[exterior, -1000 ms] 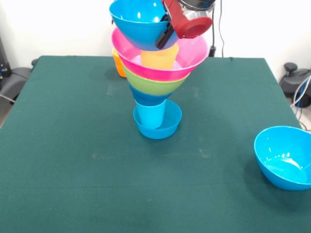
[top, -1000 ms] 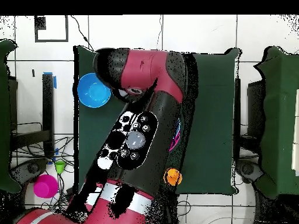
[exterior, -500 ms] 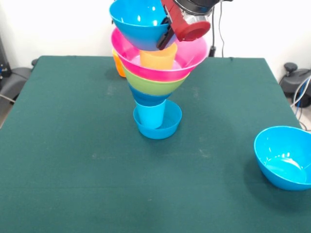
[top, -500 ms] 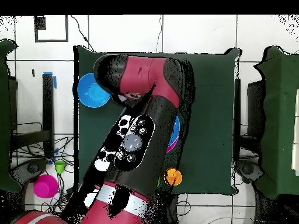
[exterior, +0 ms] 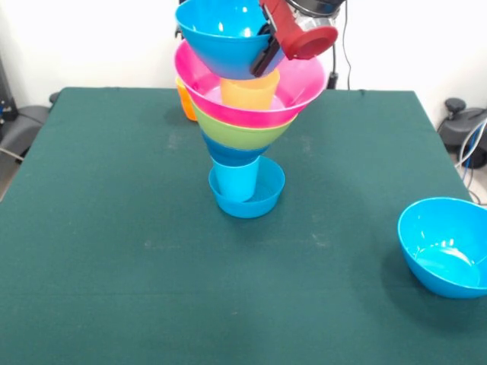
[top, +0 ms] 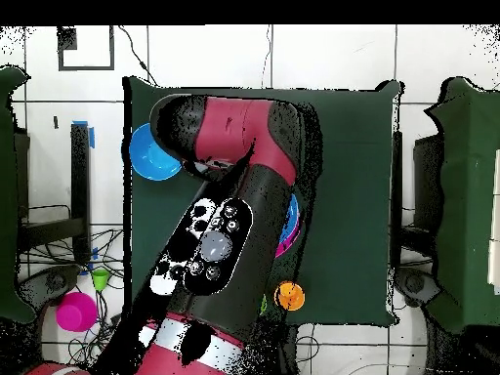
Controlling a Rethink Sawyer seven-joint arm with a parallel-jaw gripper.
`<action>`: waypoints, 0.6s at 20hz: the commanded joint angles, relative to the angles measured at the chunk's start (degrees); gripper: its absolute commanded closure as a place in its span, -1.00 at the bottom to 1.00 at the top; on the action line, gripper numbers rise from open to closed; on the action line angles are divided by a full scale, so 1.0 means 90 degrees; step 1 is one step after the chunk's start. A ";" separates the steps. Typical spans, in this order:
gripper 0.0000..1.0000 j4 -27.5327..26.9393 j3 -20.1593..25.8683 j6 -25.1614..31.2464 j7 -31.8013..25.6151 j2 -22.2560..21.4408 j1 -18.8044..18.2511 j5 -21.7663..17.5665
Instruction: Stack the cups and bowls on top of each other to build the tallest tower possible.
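- Near edge of the bench (exterior: 114,304): dark green cloth, bare; one spare blue bowl (exterior: 444,246) sits upright at front-view right, well apart from the tower
- Mid-bench: tower (exterior: 245,129) stands on a small blue bowl (exterior: 266,196) w/ a light blue cup (exterior: 234,179) in it, then a blue part, lime green bowl (exterior: 242,134), pink bowl (exterior: 293,91), yellow cup (exterior: 251,90) standing inside the pink one
- Step in hand, as I read it: set the held blue bowl (exterior: 222,36) onto the yellow cup. Gripper (exterior: 268,47) is pinching that bowl's rim on its right side; bowl hangs just above the cup, tilted and off to the left of it
- To do it well: centre bowl's base over the cup mouth, level it, lower slow, let go only once it seats. Base is narrow and the load top-heavy, so any side push could tip the lot
- Behind tower: orange cup (exterior: 185,100) on the bench, not stacked yet
- Overhead: arm (top: 220,225) covers most of the tower; orange cup and spare bowl show
- Room: white wall behind, pale tiled floor (top: 332,54), cables (exterior: 470,148) and dark gear at the bench sides
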 commanded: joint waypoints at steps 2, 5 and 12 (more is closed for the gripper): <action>1.00 0.0533 0.0412 -0.0357 0.0559 0.0054 0.0056 -0.0151; 1.00 0.0537 0.0416 -0.0354 0.0552 0.0052 0.0059 -0.0149; 1.00 0.0438 0.0402 -0.0372 0.0479 0.0100 -0.0014 -0.0194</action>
